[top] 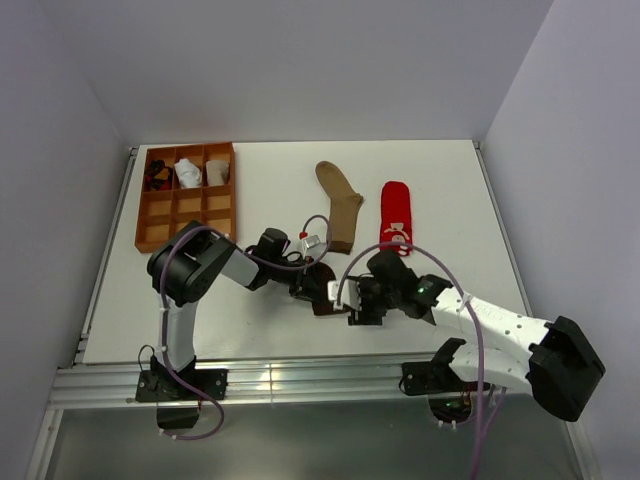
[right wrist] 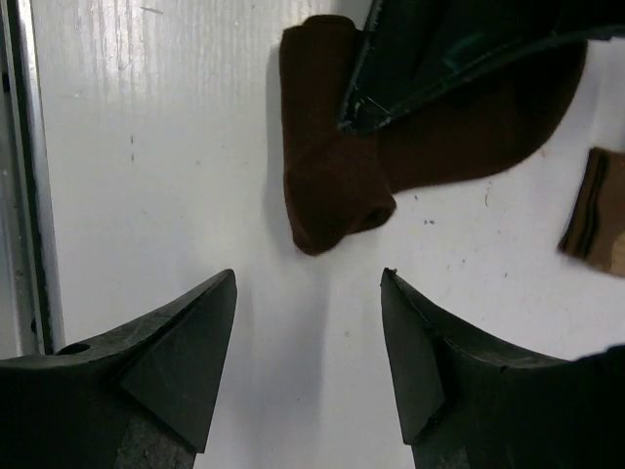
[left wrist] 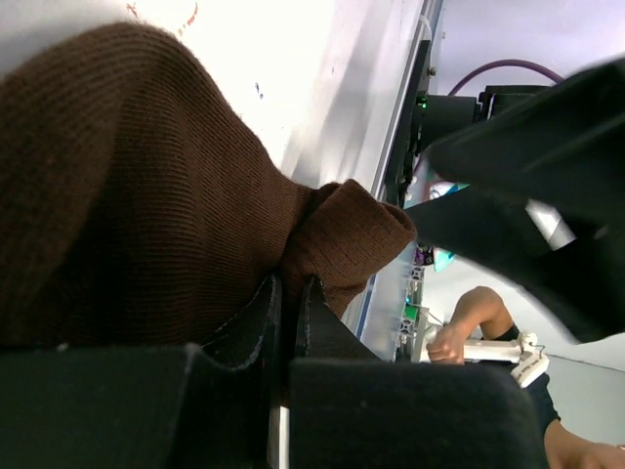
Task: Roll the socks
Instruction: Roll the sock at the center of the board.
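Observation:
A dark brown sock (top: 324,296) lies partly rolled on the white table between the two grippers; it also shows in the right wrist view (right wrist: 337,166) and fills the left wrist view (left wrist: 127,215). My left gripper (top: 310,285) is shut on the brown sock's fabric, its fingertips (left wrist: 264,303) pinching a fold. My right gripper (top: 355,300) is open and empty, its fingertips (right wrist: 220,293) just short of the rolled end. A tan sock (top: 340,205) and a red sock (top: 395,212) lie flat farther back.
An orange compartment tray (top: 152,222) stands at the back left with rolled socks (top: 187,172) in its top row. The table's near edge and metal rail (top: 300,375) run just below the grippers. The tan sock's cuff (right wrist: 594,210) shows at the right.

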Robot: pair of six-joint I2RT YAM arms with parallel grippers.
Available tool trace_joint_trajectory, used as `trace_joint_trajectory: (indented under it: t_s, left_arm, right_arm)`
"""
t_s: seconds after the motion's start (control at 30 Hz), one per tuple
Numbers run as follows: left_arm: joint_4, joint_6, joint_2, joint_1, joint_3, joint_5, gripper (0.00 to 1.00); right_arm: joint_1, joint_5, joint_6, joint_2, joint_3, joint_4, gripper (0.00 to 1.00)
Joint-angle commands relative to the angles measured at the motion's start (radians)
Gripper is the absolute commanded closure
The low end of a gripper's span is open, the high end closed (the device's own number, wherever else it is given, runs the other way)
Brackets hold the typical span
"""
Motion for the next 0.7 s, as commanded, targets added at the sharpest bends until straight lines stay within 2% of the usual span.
trace_joint_trajectory:
  t_s: [0.0,0.17,0.37,0.67]
  left_arm:
    - [-0.204,0.126,0.105,0.013,-0.057,-0.227,1.00]
    - [-0.198,0.120,0.112,0.013,-0.065,-0.227,1.00]
    - [-0.204,0.118,0.120,0.012,-0.064,-0.221,1.00]
    - [-0.212,0.123,0.126,0.012,-0.061,-0.212,1.00]
  right_arm:
    - [0.084,0.144,-0.044,-0.007,-0.025,0.168,0.32]
    - [0.199,0.208,-0.042,0.001,-0.037,0.215,0.28]
    - [0.317,0.290,-0.054,0.024,-0.085,0.304,0.28]
    - [0.369,0.325,-0.087,0.105,-0.123,0.364,0.32]
